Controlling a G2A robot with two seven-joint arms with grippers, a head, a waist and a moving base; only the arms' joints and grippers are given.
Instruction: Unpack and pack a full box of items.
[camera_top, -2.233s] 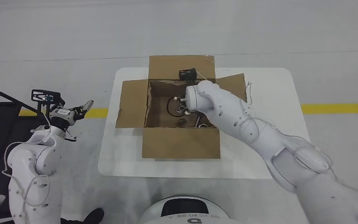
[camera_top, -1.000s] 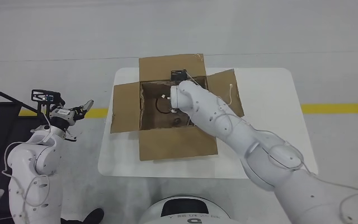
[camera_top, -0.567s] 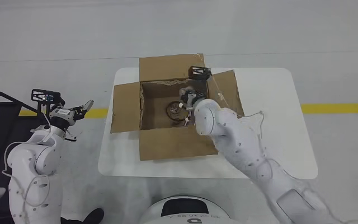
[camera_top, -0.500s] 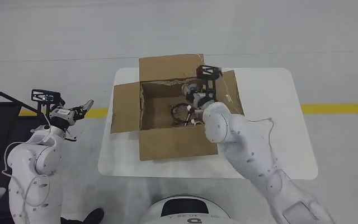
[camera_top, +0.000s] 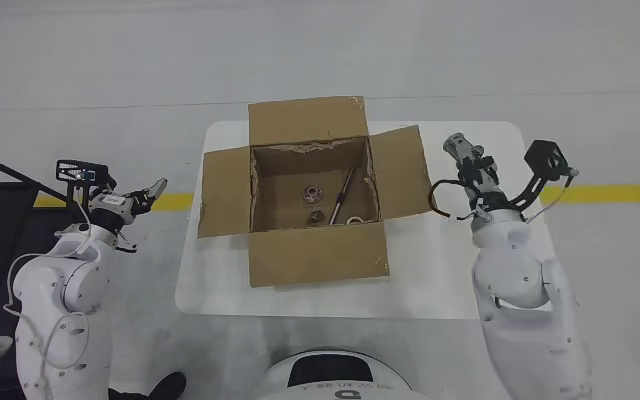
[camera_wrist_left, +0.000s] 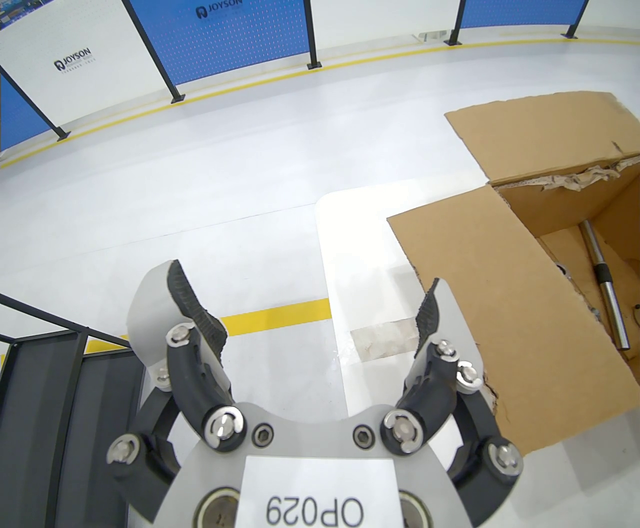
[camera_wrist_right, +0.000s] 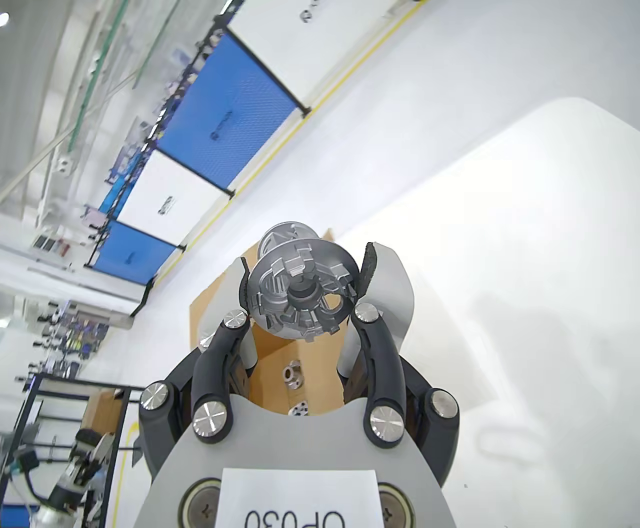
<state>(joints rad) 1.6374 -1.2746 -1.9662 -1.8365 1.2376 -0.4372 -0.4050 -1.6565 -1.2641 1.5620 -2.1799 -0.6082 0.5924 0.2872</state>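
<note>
Box (camera_top: 310, 256) sits open near the middle of the white table (camera_top: 480, 290), all four flaps folded outward. Top view: inside lie a thin metal rod (camera_top: 343, 196) and two small round parts (camera_top: 313, 190), loose on the bottom. Right gripper (camera_top: 462, 150) hangs over the table to the right of the box, apart from its right flap, with a grey metal part (camera_top: 456, 140) at its tip. Left gripper (camera_top: 150, 190) is off the table on the left, over the floor by the yellow line (camera_top: 175, 201), well apart from the box.

Left wrist view: left gripper (camera_wrist_left: 300, 295) has its fingers (camera_wrist_left: 195, 310) spread wide, nothing between them. Beyond it the table (camera_wrist_left: 345, 240) edge and the box (camera_wrist_left: 500, 300); the rod (camera_wrist_left: 605, 285) leans along the bottom inside.

Right wrist view: right gripper (camera_wrist_right: 305, 287) pinches the metal part (camera_wrist_right: 300, 295), a spool-like casting with a centre hole, both pads pressed on its rim. Behind it the box (camera_wrist_right: 270, 350), with the round parts (camera_wrist_right: 292, 375) showing inside, and the table (camera_wrist_right: 500, 225) to one side.
</note>
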